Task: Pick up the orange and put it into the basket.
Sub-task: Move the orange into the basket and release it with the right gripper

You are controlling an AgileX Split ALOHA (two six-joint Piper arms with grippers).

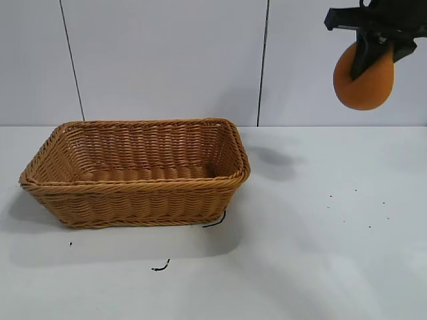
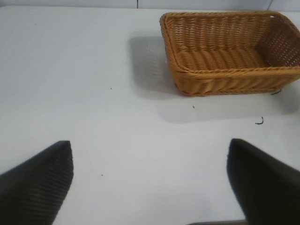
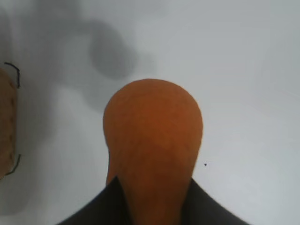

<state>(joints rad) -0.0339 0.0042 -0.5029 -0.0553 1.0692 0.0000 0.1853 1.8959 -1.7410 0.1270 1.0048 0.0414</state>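
orange [image 1: 367, 83]: I see a dull, even orange skin, no markings
basket [image 1: 137, 193]: tan-brown wicker in a tight horizontal weave, braided rim
right gripper [image 1: 370, 47]: black
left gripper [image 2: 150, 180]: black fingers, finely ribbed
table [image 1: 320, 253]: I read white, with small dark specks
wall [image 1: 167, 60]: pale grey panels, thin dark seams

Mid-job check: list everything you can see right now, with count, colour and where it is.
orange: one, dull orange, held high in the air, to the right of the basket, not over it.
basket: one, tan-brown wicker, on the table left of centre, nothing in it.
table: one, white, with small dark specks.
right tool: black, shut on the orange at the upper right.
left tool: black, open, above bare table away from the basket.
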